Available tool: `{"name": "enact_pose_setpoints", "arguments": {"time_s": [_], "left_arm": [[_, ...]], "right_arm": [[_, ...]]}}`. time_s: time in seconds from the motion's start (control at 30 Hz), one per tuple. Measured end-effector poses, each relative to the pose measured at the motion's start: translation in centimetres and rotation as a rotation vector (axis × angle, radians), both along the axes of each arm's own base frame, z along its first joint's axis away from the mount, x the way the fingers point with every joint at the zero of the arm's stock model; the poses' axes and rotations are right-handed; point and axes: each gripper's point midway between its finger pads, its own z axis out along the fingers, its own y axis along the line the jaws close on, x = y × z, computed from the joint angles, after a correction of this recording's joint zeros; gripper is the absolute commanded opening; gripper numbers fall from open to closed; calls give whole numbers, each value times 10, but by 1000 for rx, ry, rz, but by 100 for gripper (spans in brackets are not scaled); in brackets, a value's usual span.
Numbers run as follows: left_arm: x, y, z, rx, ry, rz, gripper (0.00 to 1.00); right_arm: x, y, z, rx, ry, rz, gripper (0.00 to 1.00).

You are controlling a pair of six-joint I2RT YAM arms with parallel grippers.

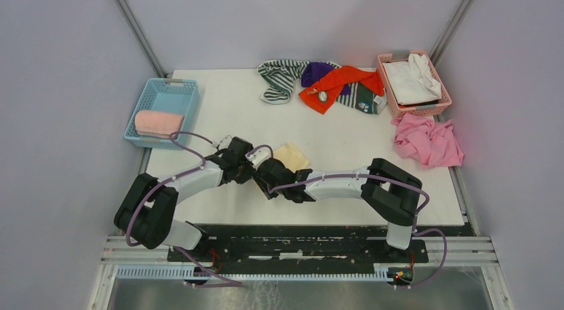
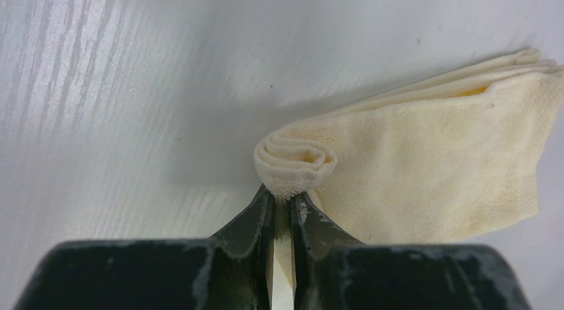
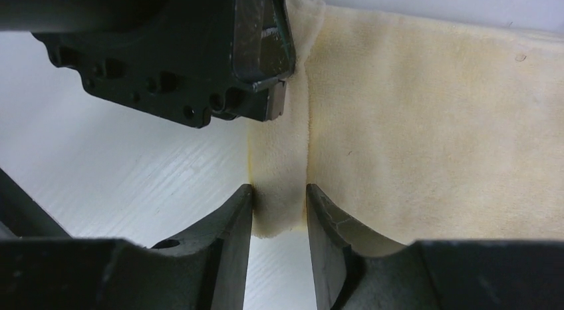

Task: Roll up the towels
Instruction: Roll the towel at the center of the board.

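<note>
Progress check: pretty early days, I'd say. One pink towel roll (image 1: pixel 158 122) sits finished in the blue basket (image 1: pixel 149 100) at the left edge of the table (image 1: pixel 226 110). The yellow towel (image 1: pixel 292 155) is the one being worked on. It lies mid-table right in front of both arms, and only its near edge is curled up, so that roll has barely begun. Not yet touched: the pile (image 1: pixel 326 84) at the back (striped, purple, orange-red, dark green) and a loose pink towel (image 1: pixel 429 140) crumpled beside the pink basket (image 1: pixel 387 84), which has a white cloth (image 1: pixel 409 80) in it.

The overhead view gives the whole tally, but the arms hide the roll itself. The left wrist camera fills that in: a small tight spiral at the towel's end, with the left fingers (image 2: pixel 266 207) pinched narrow on it and cloth squeezed between them. The right wrist camera shows the roll as a strip along the edge, with the right fingers (image 3: pixel 243 203) sitting either side of it, half apart and brushing the cloth. Whether they're actually squeezing, I can't tell.
</note>
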Motion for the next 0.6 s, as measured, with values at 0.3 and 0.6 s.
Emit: {"name": "enact_pose_setpoints", "arguments": {"time_s": [0.3,0.6], "left_arm": [[-2,5,-2,-23,1,51,9],[-9,2,4,-14,-23,37,33]], "right_arm": [[-2,10,-9,16,-19,13,13],[-8,5,-16,102,60,33,0]]}}
